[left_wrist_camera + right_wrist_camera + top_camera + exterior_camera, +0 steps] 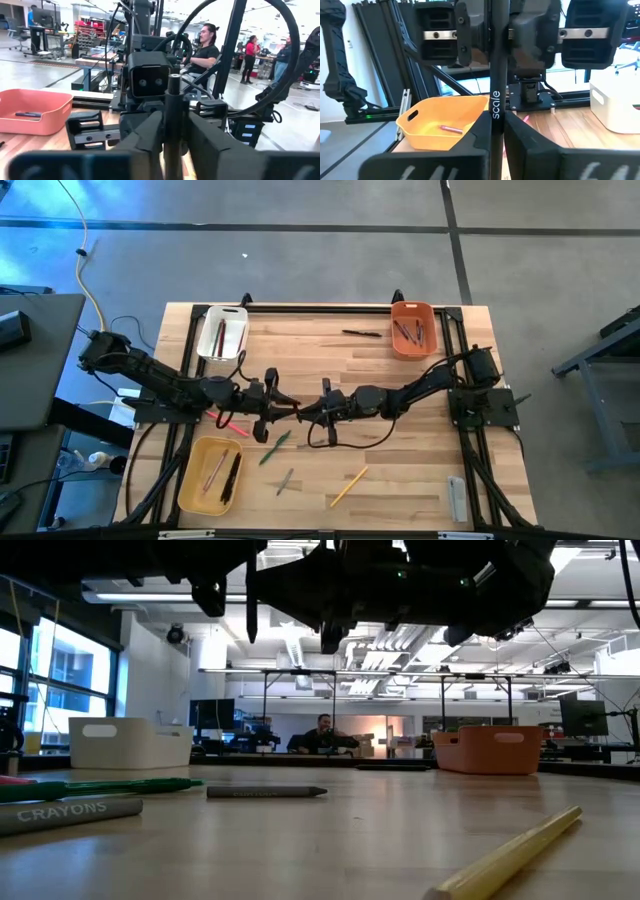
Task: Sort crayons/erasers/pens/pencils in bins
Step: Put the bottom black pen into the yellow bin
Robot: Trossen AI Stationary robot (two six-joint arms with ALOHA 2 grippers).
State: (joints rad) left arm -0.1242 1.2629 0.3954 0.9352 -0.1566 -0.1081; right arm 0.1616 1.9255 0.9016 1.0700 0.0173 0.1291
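Black pen upright, pinched by the right gripper's fingers.

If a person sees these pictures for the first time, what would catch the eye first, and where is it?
Most striking are the two dark arms meeting over the table's middle: the left gripper and the right gripper face each other, the right jaws closed on one thin black pen, the left still closing around it. Next come the bins: white bin and orange bin at the far corners, yellow bin at the near left.

Grey concrete floor with dark seams; open workshop — ceiling strip lights, windows at one side.
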